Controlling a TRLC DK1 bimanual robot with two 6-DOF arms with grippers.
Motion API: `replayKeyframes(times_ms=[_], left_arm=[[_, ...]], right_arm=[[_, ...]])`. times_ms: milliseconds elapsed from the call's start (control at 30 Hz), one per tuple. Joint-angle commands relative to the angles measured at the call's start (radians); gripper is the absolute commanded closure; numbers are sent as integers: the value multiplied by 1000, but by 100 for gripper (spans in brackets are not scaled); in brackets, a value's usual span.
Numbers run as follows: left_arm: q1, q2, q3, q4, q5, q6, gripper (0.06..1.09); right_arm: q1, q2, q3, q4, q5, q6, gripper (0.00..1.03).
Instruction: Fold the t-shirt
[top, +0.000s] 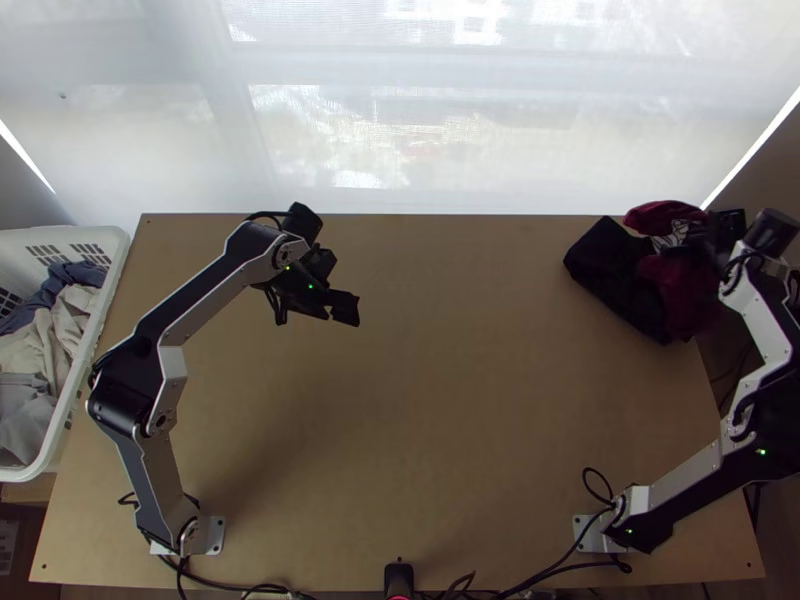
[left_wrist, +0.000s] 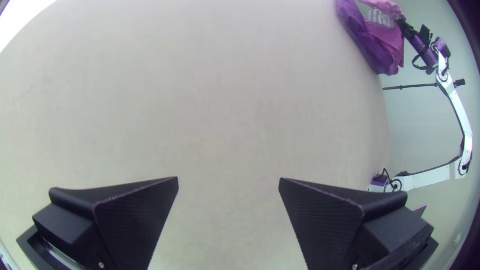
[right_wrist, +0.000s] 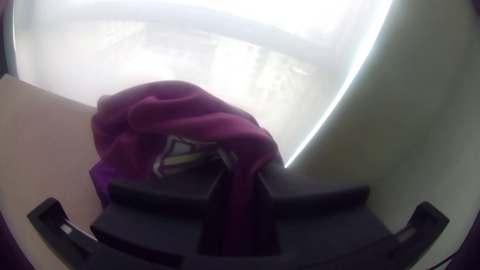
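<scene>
Up in the upper right of the top view, there lay the t-shirt (top: 678, 290), maroon with a pale print, bunched rather than spread! It sat over dark cloth (top: 610, 265) at the far right corner of the tabletop (top: 430, 400). Its long axis ran roughly up and down the frame, from a rumpled upper end by the window blind (top: 420, 130) to a lower end by the right edge, leaning a touch rightward as it dropped. Which end was the collar? The folds made that impossible to tell. The dark cloth slanted from upper left to lower right.

And the right pincer (top: 692, 238) had hold of it! In the right wrist view, its two fingers pinched a fold of the maroon fabric, the cloth running down between them and the rest humping above, toward the left of the frame.

Over at upper left of centre, the left pincer (top: 332, 312) hung above bare tabletop, well apart from the shirt, its fingers spread wide with nothing between them. At the left edge stood a white basket (top: 112, 262), with grey, beige and blue clothes (top: 60, 330) inside.
</scene>
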Motion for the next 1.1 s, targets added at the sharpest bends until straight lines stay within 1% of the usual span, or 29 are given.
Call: replayKeyframes(times_ms=[0,133,333,533,567,667,733,767,800,833,967,1067], left_arm=[[55,-71,-80,-5,-2,14,10],[82,-87,-82,-13,-2,18,10],[84,-87,-80,-10,0,18,10],[70,-74,-57,-1,0,14,10],[70,-73,-57,1,0,14,10],[67,-67,-59,2,0,12,10],[65,-64,-60,4,0,12,10],[64,-64,-60,4,0,11,10],[62,-64,-60,5,0,11,10],[61,-65,-59,5,0,9,10],[62,-82,-74,5,0,5,10],[64,-97,-103,11,0,5,10]], right_arm=[[111,147,-10,49,44,84,100],[140,160,-34,49,46,119,100],[164,150,-146,49,46,113,100],[157,24,-317,49,46,112,100],[155,1,-337,49,46,112,95],[151,-54,-366,50,46,107,68],[143,-93,-364,49,46,112,42],[138,-119,-364,47,46,119,26],[135,-146,-361,38,46,122,12],[128,-182,-357,27,46,130,5],[94,-290,-297,-42,18,136,4],[72,-275,-208,-48,-23,159,4]])
